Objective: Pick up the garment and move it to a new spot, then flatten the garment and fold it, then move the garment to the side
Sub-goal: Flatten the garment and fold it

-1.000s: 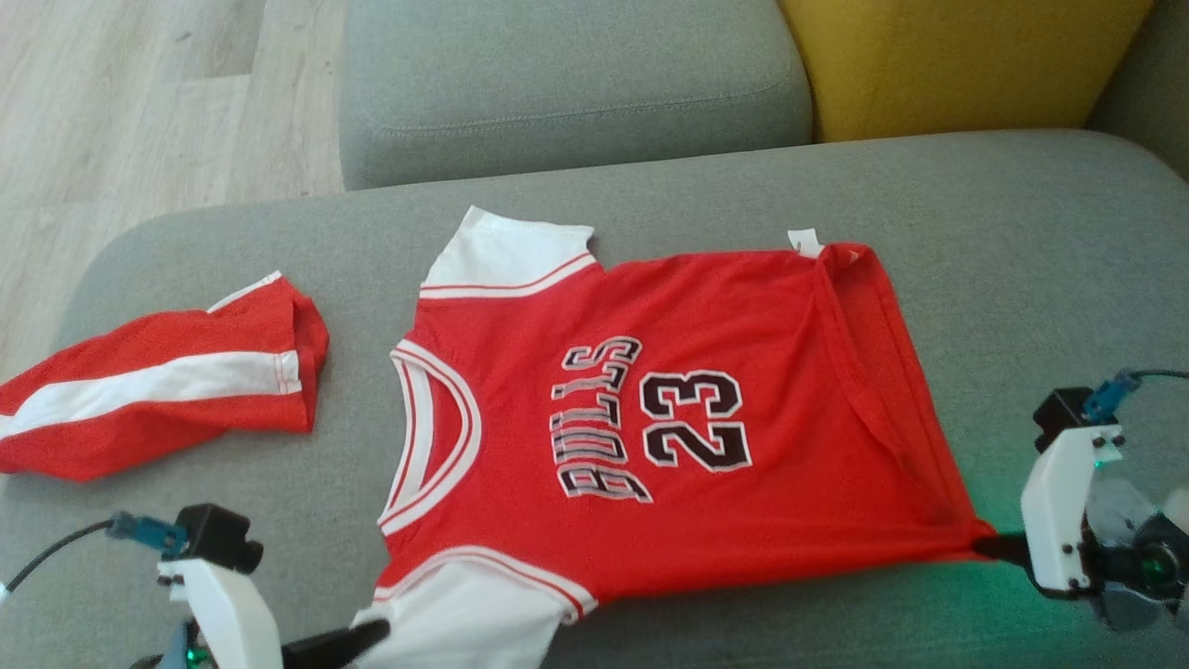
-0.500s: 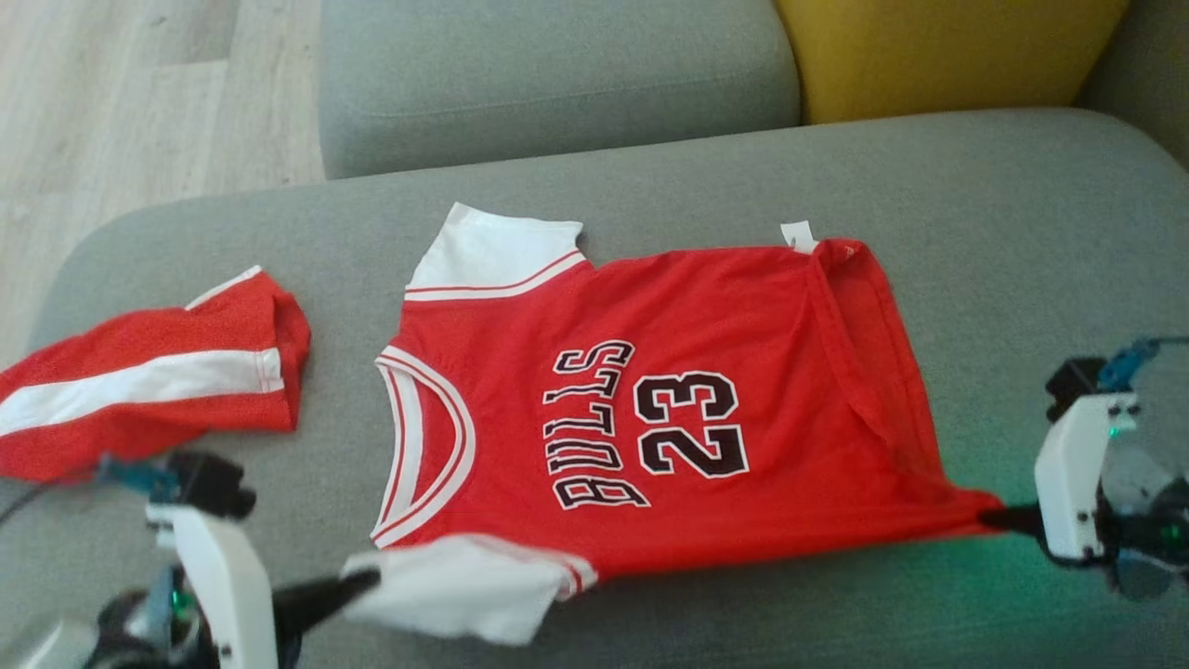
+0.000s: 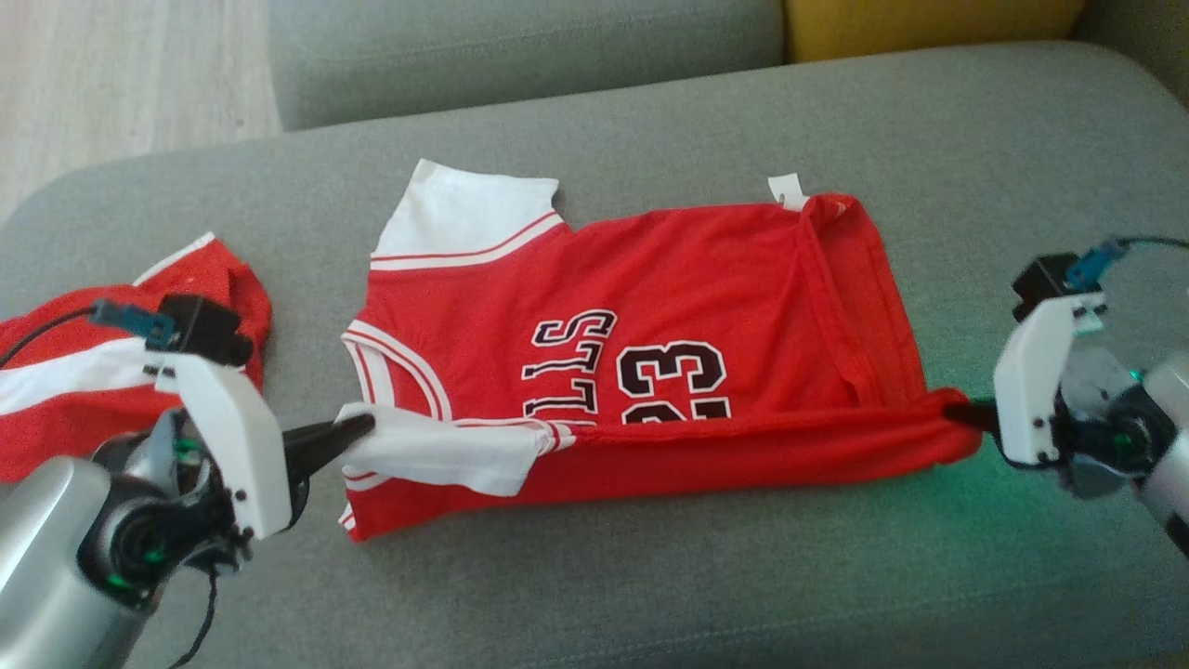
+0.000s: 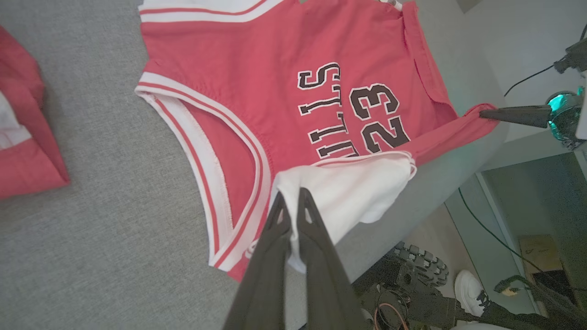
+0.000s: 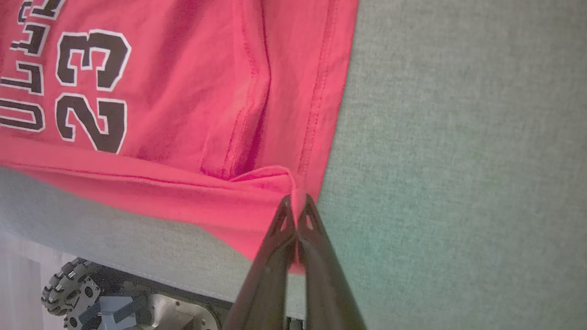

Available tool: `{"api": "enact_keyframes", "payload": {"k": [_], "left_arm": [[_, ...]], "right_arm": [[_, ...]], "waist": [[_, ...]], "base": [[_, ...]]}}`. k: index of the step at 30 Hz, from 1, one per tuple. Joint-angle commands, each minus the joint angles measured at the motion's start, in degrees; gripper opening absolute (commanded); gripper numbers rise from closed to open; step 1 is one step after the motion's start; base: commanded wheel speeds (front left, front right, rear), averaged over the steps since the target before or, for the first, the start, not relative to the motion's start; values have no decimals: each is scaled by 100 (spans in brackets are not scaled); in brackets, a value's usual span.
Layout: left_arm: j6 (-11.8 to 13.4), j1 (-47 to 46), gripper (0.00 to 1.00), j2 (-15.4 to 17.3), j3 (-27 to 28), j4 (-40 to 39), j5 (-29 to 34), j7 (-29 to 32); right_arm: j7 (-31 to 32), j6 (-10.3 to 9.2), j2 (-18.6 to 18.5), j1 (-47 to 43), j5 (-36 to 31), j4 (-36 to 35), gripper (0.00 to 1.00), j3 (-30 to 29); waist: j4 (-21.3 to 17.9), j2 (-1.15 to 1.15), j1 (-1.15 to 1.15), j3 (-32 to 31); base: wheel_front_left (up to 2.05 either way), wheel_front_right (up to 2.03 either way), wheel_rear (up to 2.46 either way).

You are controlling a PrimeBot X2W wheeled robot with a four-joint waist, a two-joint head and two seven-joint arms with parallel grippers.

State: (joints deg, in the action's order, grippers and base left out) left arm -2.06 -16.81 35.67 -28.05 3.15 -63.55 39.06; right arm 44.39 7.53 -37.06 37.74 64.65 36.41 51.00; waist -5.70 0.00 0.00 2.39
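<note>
Home living room: grey sofa [image 3: 650,576], wood floor [image 3: 121,84]

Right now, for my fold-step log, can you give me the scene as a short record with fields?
surface: grey cushion
garment: red jersey, print side up, collar toward the robot's left
left gripper: shut on the near white sleeve
right gripper: shut on the near hem corner
fold state: near edge raised between both grippers, hiding the bottom of the print in the head view
other cloth: red-and-white garment, left of the jersey, apart from it
background: yellow cushion
</note>
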Motion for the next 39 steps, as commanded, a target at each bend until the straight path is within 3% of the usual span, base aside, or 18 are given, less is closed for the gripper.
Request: {"api": "enact_keyframes", "payload": {"k": [1, 8, 19, 20, 21, 27, 32, 39], "left_arm": [[-29, -493, 0, 146, 231, -26, 103, 8], [-108, -880, 0, -15, -21, 492, 391, 47], [-174, -1333, 0, -322, -127, 1213, 628, -224], [-145, -1372, 34, -354, -106, 1275, 668, -315], [-106, -1410, 100, -395, -84, 1338, 716, -422], [86, -1566, 100, -669, 126, 1672, 894, -1194], [343, -1660, 100, -977, 614, 1895, 1000, -2460], [331, -1435, 100, -1431, 1116, 1710, 986, -4055]], "right_arm": [[-95, -4, -7, 251, -129, -38, 0, -105], [-512, -4, 400, 475, -542, 167, 0, -145], [-1117, -4, 523, 590, -729, 363, 0, -117], [-1212, -4, 523, 608, -765, 394, 9, -124], [-1345, -4, 525, 626, -820, 425, 100, -130], [-2168, -4, 597, 636, -943, 587, 100, -231], [-3292, -4, 620, 599, -1097, 681, 100, -439], [-4880, -4, 734, 335, -1423, 710, 100, -761]], "waist": [[-55, 0, 0, 103], [-74, 0, 0, 419], [-21, 0, 0, 656], [-22, 0, 0, 666], [-21, 0, 0, 671], [-13, 0, 0, 598], [14, 0, 0, 456], [66, 0, 0, 180]], "base": [[0, 0, 0], [0, 0, 0], [0, 0, 0], [0, 0, 0], [0, 0, 0], [0, 0, 0], [0, 0, 0], [0, 0, 0]]}}
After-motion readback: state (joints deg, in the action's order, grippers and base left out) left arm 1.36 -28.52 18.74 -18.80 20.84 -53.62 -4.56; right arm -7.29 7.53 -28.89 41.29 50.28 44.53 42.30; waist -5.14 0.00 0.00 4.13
